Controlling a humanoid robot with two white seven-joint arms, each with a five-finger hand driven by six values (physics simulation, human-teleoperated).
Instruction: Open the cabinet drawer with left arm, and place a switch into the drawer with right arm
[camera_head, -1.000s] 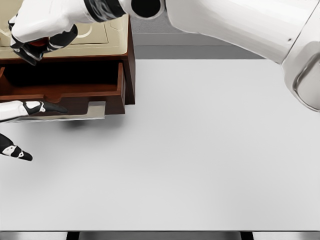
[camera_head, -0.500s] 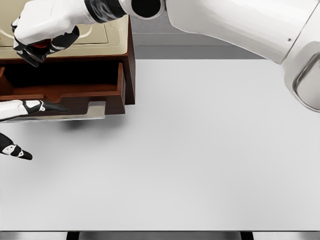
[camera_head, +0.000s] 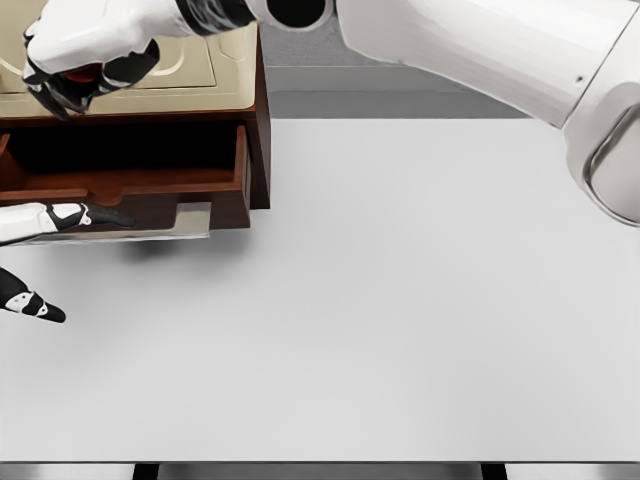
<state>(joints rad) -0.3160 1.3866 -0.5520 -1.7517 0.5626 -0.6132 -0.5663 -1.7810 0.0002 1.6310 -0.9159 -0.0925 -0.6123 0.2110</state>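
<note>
A brown wooden cabinet (camera_head: 259, 110) with a beige top stands at the far left of the table. Its drawer (camera_head: 130, 186) is pulled out, its inside bare, with a grey handle plate (camera_head: 192, 220) at the front. My right arm reaches across from the upper right. The right hand (camera_head: 72, 78) hovers over the cabinet top, above and behind the drawer, fingers curled round a small red switch (camera_head: 87, 71) that is mostly hidden. My left hand (camera_head: 62, 258) is at the left edge just in front of the drawer, fingers spread, holding nothing.
The white table (camera_head: 400, 300) stretches to the right and front of the cabinet. Its front edge runs along the bottom of the view. A grey wall strip (camera_head: 400, 92) lies behind the table.
The right hand with the switch has risen slightly and shifted back over the cabinet top. The left hand and the drawer have stayed put.
</note>
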